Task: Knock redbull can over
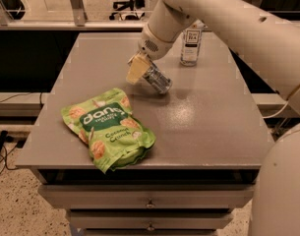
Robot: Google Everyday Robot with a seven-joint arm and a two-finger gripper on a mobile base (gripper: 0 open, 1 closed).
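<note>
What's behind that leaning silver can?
The claw is at the top end of the tilted redbull can. Farther back and right stands a clear bottle. The arm covers some of the table behind them.

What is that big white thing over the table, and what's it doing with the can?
It is a robot arm, seen at the upper right. The single picture looks down on a grey table with drawers; where the camera sits is unknown. The arm ends in its tool, low over the table's far middle, against the upper end of a tilted redbull can. Whether it grips the can I cannot tell. Behind stands an upright clear bottle. A green snack bag lies front left.
</note>
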